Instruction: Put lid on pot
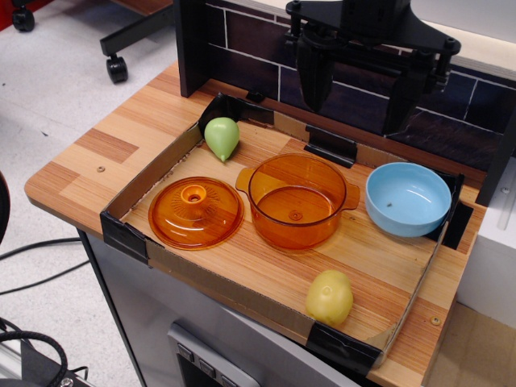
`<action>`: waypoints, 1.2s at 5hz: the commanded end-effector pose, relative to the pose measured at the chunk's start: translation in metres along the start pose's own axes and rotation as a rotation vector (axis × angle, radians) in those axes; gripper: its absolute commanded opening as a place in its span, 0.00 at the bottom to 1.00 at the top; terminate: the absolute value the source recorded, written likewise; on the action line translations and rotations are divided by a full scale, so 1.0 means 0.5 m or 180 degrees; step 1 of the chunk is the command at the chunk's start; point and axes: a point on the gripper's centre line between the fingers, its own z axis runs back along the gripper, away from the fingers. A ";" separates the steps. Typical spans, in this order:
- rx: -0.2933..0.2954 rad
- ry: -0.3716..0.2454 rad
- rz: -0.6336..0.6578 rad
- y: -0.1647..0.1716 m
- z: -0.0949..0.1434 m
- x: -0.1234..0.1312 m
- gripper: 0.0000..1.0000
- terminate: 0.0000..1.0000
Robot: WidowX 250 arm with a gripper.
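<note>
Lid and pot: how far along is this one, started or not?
Nothing looks done yet. The lid lies flat on the tray floor beside the pot, knob up, and the pot stands open and empty. The gripper hangs above the back of the tray with its fingers apart, holding nothing. Everything is left: reach the lid, grasp it, lift it, and set it on the pot.

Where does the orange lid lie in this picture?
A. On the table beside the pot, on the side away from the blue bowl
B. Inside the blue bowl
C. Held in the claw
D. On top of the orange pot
A: the lid lies flat on the wooden table, beside the open pot, while the blue bowl sits on the pot's other side.
</note>
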 end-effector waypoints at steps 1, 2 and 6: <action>0.0000 0.0000 0.0000 0.000 0.000 0.000 1.00 0.00; -0.0050 -0.0063 0.0016 0.070 -0.012 0.014 1.00 0.00; -0.0230 0.0172 -0.0073 0.299 -0.100 0.004 1.00 0.00</action>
